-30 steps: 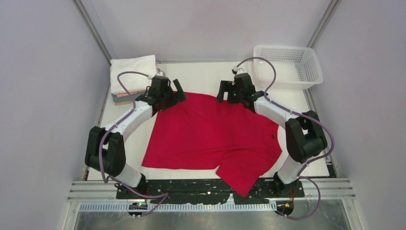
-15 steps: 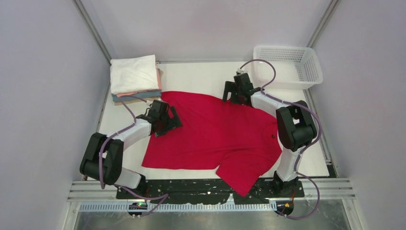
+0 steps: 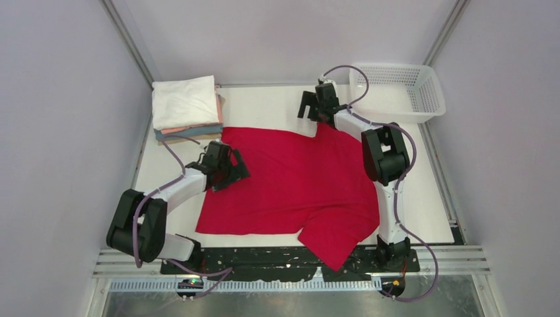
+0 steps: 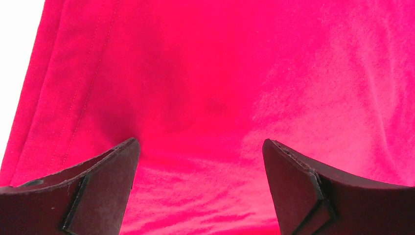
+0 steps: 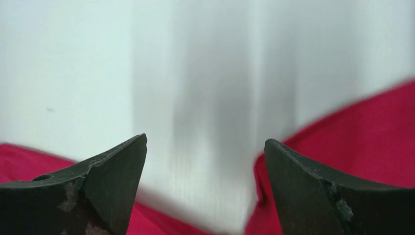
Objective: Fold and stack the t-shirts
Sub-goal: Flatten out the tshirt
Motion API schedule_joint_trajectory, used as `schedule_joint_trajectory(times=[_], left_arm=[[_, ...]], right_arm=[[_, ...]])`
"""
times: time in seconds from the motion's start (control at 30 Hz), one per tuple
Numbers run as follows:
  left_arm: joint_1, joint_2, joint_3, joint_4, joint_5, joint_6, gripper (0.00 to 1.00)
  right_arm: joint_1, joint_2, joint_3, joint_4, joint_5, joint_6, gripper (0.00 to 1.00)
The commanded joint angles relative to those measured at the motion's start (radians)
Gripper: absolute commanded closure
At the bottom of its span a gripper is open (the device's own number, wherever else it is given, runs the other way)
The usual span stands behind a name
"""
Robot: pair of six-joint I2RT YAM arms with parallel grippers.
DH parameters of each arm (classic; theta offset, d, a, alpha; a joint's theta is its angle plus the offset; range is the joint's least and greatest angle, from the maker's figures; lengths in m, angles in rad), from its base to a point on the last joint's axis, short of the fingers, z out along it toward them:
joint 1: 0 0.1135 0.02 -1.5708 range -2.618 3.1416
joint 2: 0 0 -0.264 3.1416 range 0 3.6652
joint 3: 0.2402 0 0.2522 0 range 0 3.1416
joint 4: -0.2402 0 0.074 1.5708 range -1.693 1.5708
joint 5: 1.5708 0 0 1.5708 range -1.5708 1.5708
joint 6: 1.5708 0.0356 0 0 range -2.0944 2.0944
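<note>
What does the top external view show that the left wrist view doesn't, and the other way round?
Only the top external view shows the red t-shirt spread across the table, the stack of folded shirts at the far left, the white basket at the far right, and the right gripper at the shirt's far edge. Only the left wrist view shows the stitched hem close up and the left gripper fingers wide apart, with nothing between them. Both show red cloth under the left gripper.
</note>
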Motion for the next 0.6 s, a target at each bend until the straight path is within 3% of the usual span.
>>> schedule_joint_trajectory(times=[0.0, 0.13, 0.27, 0.37, 0.57], left_arm=[[0.003, -0.06, -0.079, -0.091, -0.023, -0.01, 0.0], [0.0, -0.124, -0.089, -0.117, -0.018, 0.002, 0.0], [-0.009, -0.191, -0.127, -0.127, 0.007, 0.006, 0.0], [-0.01, -0.252, -0.135, -0.168, -0.052, 0.015, 0.0], [-0.007, -0.238, 0.0, -0.173, -0.13, 0.063, 0.0]], right_arm=[[0.008, 0.091, 0.227, 0.061, -0.112, -0.014, 0.05], [0.021, -0.002, 0.239, -0.026, -0.052, -0.05, 0.05], [0.011, -0.212, 0.008, -0.076, 0.084, -0.055, 0.05], [-0.015, -0.324, -0.18, -0.134, 0.146, -0.039, 0.05], [-0.033, -0.433, -0.331, -0.272, 0.215, -0.087, 0.05]])
